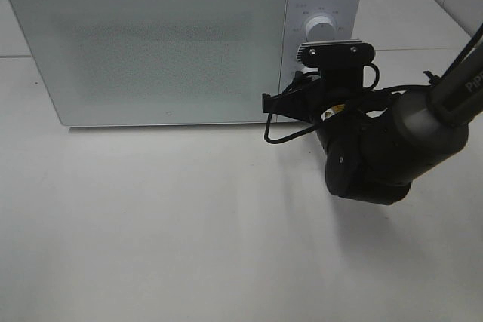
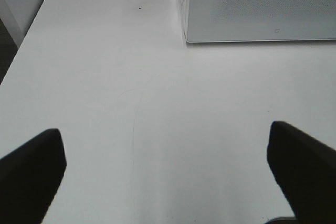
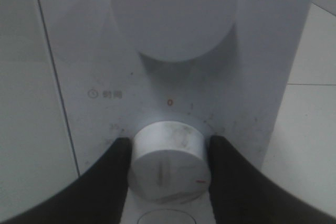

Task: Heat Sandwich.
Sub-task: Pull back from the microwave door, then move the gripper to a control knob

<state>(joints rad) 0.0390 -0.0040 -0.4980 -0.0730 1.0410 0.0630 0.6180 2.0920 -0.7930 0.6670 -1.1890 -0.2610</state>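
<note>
- One microwave [image 1: 151,50] stands on the white table [image 1: 189,246], and its single door [image 1: 158,47] is shut.
- The door is a pale, frosted pane, and nothing behind it can be made out.
- The sandwich shows in none of the three views, so where it lies cannot be told.
- The control panel [image 3: 252,77], to the right of the door, carries two round white knobs, one above the other.
- The upper knob [image 3: 176,14] is the larger in the right wrist view and nothing touches it.
- The lower knob [image 3: 168,163] has an orange "0" printed just above it and a small red mark near its rim.
- The right gripper [image 3: 169,148] is clamped on the lower knob, its two dark fingers [image 3: 113,177] pressed against opposite sides.
- The left gripper [image 2: 167,169] hangs over bare table in front of the microwave's left corner, with its two fingers [image 2: 31,174] spread wide apart and nothing between them.
</note>
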